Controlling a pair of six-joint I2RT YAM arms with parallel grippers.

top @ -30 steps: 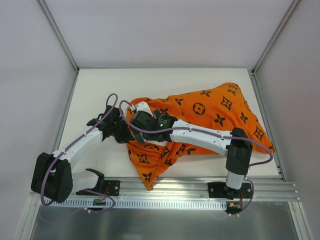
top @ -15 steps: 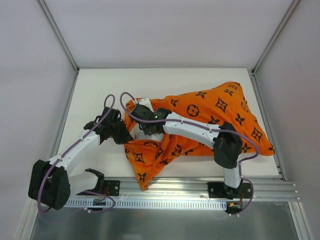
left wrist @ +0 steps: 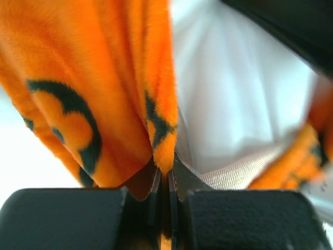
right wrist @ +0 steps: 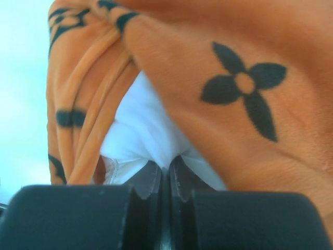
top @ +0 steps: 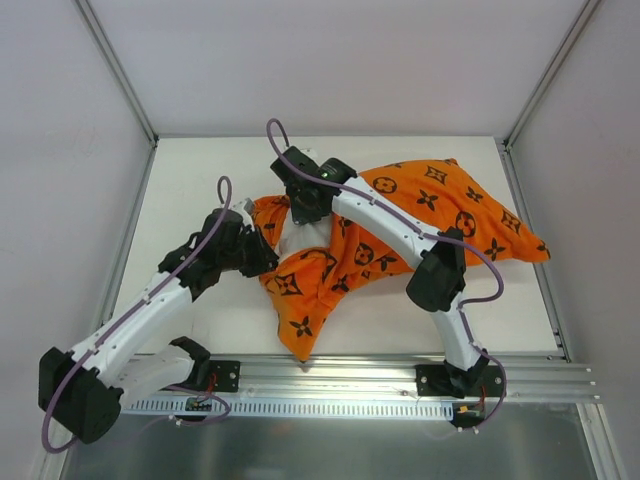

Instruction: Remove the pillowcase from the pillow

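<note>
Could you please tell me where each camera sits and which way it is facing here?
Top external: above and behind the arm bases, looking down at the table; both arms show, meeting at the pillowcase.
Left wrist: on the left arm, looking along the left fingers, shut on a pillowcase fold.
Right wrist: on the right arm, looking along the right fingers, shut on the pillow.
Shared: both wrist views show pillowcase and pillow.
</note>
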